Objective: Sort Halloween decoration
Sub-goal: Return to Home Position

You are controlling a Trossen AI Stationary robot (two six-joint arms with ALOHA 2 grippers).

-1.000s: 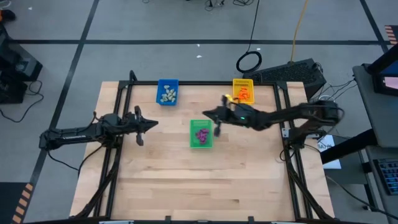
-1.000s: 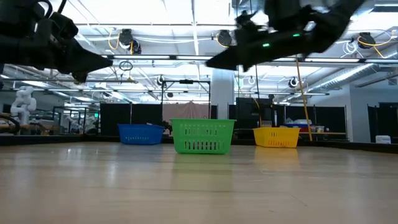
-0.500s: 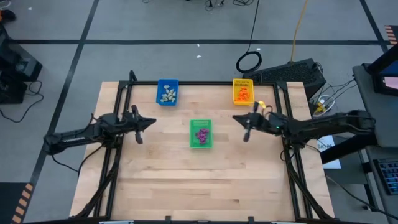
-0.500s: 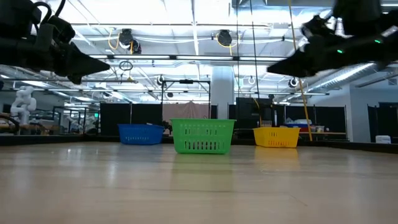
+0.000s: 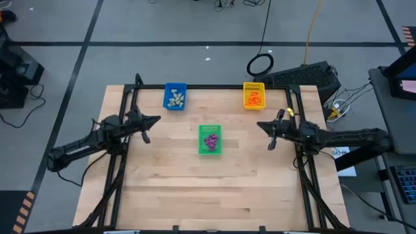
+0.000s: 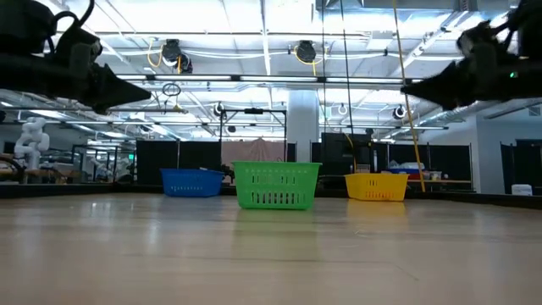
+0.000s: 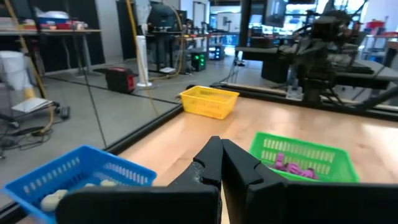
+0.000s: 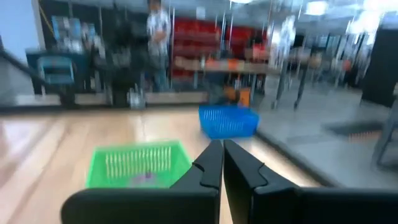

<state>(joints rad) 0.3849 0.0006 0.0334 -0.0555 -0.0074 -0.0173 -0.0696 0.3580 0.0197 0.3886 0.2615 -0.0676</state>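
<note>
Grey floor [image 5: 195, 26], ceiling strip lights [image 6: 212, 17], dark partitions [image 6: 157, 159] behind.

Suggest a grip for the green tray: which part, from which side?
Pinch one long wall's rim on the green tray, coming down from above, one finger inside, one outside. It sits flat with its top open, and the purple trinkets lie mid-floor, clear of the walls.

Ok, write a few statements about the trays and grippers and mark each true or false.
The green tray holds purple trinkets. True.
The pale trinkets lie in the yellow tray. False: they lie in the blue tray; the yellow tray holds orange trinkets.
The left gripper and the right gripper are both shut, holding nothing. True.
The right gripper hovers over the yellow tray. False: it hangs over the table's right side, apart from every tray.
</note>
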